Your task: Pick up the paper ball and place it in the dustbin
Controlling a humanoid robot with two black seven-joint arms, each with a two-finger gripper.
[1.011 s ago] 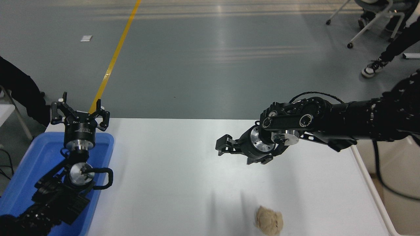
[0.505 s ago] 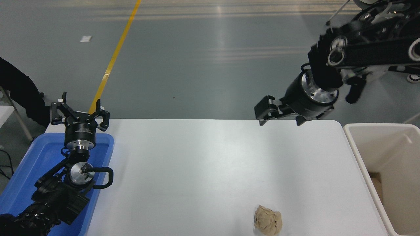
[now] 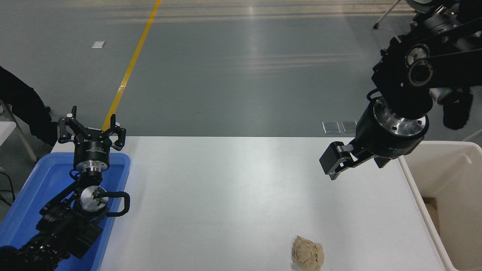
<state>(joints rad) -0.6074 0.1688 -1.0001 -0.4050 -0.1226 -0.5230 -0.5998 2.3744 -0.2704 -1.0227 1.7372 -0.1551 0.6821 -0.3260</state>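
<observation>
A: Where is the crumpled tan-beige paper ball [image 3: 308,255] sitting?

B: On the white desk [image 3: 226,195], close to its near edge and right of centre. Nothing touches it.

A: And the black right gripper [image 3: 339,162]?

B: It hangs above the far right part of the desk, well apart from the ball, tilted down and to the left. Its fingers look drawn close together with nothing between them, though only part of them shows.

A: Where is the large cream-white rectangular plastic dustbin [image 3: 414,180]?

B: Just off the desk's right edge, its thick rounded rim running alongside it. The right arm's silver wrist sits near the bin's far left corner. A brownish patch shows inside against the left wall; I cannot tell what it is.

A: The left side?

B: The black left gripper [image 3: 91,124] stands upright over the far end of a shallow blue plastic tray [image 3: 30,195] at the desk's left edge, its fingers spread apart and empty.

A: Anything beyond the desk?

B: Grey floor with a yellow line [image 3: 131,64] running across it, and a dark trouser leg of a person at the left edge.
</observation>
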